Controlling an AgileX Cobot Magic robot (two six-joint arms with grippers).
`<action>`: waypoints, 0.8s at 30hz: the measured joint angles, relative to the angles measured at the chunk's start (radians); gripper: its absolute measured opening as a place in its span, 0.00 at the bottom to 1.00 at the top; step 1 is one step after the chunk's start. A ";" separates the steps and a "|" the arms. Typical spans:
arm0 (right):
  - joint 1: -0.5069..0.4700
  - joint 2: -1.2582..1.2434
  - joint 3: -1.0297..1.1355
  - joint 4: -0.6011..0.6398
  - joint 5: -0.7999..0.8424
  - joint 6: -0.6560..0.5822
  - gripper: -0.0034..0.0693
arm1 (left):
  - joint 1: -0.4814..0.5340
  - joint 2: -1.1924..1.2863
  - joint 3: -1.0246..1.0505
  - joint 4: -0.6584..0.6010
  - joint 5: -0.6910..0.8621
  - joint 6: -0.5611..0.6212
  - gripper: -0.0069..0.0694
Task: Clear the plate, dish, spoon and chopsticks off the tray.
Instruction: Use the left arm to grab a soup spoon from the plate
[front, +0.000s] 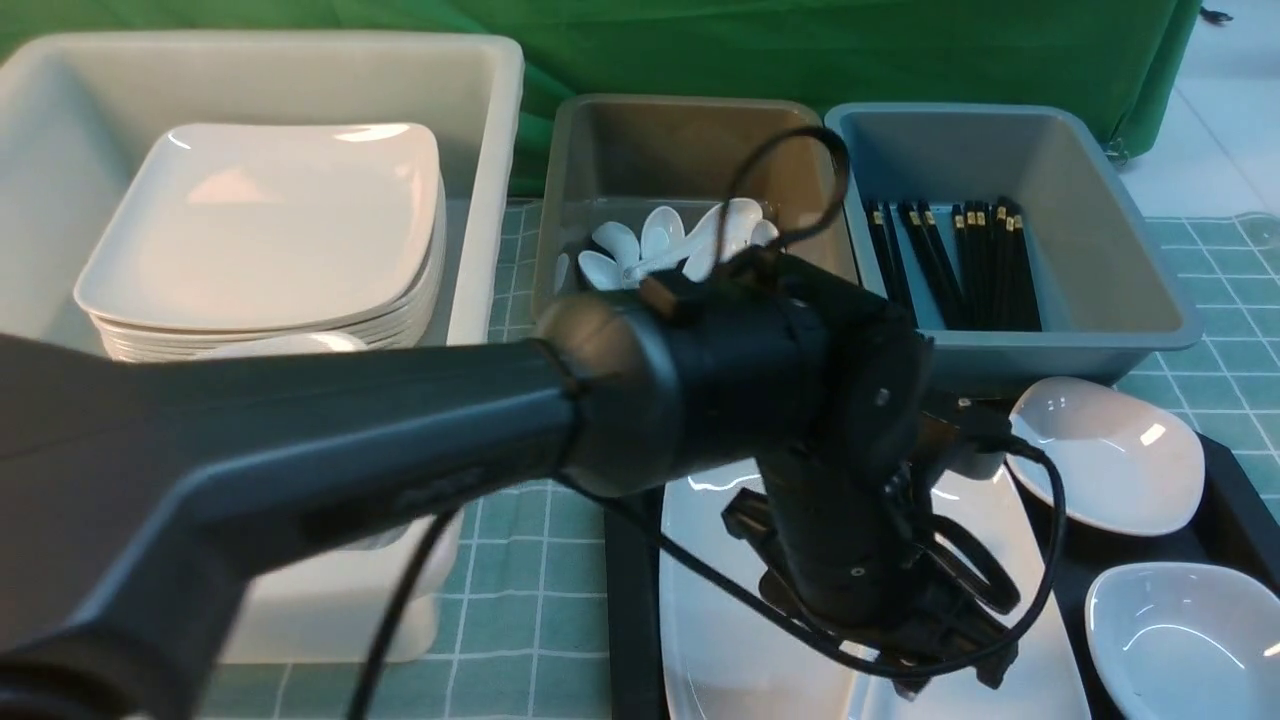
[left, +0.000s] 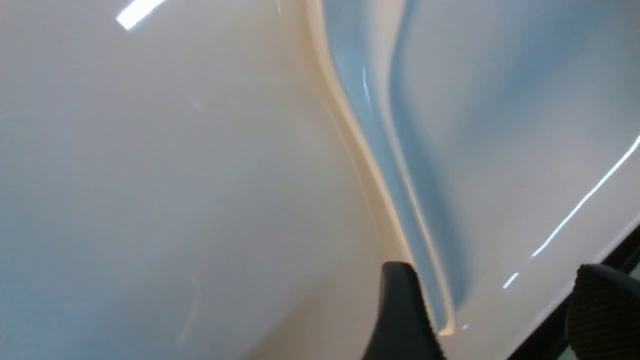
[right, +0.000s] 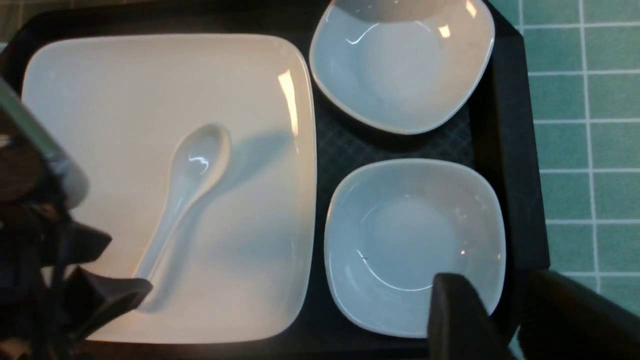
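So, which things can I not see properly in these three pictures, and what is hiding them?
Front view: the left arm covers the spoon and much of the plate.
Left wrist view: too close, blurred; the white surface between the fingers of the left gripper may be spoon or plate.
Right wrist view: the farther dish is cut by the picture edge; the left gripper hides one tray corner.

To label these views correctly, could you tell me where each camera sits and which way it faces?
Front: between the arms, facing forward over tray and bins; left arm crosses it.
Left wrist: close above the plate; its jaws' tips show.
Right wrist: above the tray, looking down on spoon and two dishes; its jaws' tips show.
Shared: the plate, in all three.
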 joint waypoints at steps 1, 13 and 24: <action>0.000 -0.001 0.000 -0.001 0.000 0.000 0.37 | -0.002 0.008 -0.002 0.000 -0.003 -0.003 0.70; 0.000 -0.002 0.000 -0.005 -0.043 -0.001 0.38 | -0.009 0.091 -0.005 0.034 -0.014 -0.064 0.43; 0.000 -0.002 0.000 -0.005 -0.065 -0.001 0.38 | 0.001 0.034 -0.024 0.110 0.062 -0.068 0.12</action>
